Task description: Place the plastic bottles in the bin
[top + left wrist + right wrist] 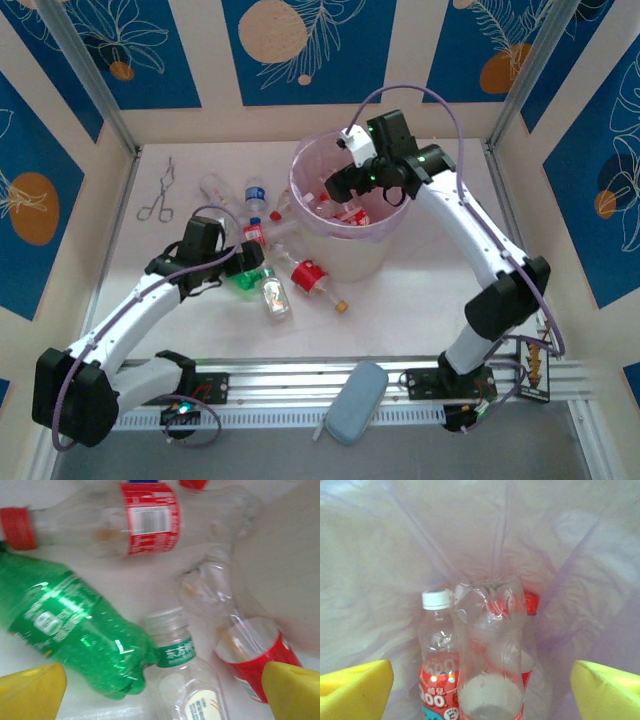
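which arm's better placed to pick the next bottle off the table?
Left. The left hand, open, hovers right above the green bottle on the table. The right hand, also open, is over the bin with binned bottles beneath it.

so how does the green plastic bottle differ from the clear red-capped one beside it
The green plastic bottle is tinted green with a green label; the clear red-capped bottle is see-through with a red barcode label. The green one lies diagonally in the left wrist view, the clear one straight across. Both lie on their sides on the white table.
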`<state>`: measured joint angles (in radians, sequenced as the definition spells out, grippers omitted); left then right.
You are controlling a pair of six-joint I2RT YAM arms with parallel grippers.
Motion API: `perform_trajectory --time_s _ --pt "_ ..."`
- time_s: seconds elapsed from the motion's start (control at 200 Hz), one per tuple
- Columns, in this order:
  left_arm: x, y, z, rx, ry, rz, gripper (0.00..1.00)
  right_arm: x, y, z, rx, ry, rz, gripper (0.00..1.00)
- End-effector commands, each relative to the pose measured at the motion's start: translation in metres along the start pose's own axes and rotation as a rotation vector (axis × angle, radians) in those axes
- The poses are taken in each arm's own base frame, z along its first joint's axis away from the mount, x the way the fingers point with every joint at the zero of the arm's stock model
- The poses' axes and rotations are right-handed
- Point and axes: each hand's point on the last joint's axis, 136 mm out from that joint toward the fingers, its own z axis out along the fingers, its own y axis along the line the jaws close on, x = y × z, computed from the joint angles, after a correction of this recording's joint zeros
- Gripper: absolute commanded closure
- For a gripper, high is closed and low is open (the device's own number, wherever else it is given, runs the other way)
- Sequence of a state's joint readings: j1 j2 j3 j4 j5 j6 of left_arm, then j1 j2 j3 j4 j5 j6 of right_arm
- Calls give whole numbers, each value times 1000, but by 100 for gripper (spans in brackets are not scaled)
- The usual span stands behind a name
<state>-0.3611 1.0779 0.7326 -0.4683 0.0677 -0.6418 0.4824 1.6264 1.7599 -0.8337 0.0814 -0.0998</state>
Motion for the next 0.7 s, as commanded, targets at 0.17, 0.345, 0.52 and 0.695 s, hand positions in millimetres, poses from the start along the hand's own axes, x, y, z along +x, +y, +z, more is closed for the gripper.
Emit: perform_trajectory --time_s 0.17,0.345,0.52,0.695 --pt "8 26 15 -68 -39 -311 3 -15 -7 -86 -36 -225 205 8" --pt "10 41 27 -95 -100 -480 3 -12 -1 -109 -77 -286 250 8" --pt "11 56 32 -134 -154 -586 8 -4 -1 -111 -63 -266 251 8" --pt "22 59 46 -130 -122 -666 13 1 -5 -103 -57 -258 264 8"
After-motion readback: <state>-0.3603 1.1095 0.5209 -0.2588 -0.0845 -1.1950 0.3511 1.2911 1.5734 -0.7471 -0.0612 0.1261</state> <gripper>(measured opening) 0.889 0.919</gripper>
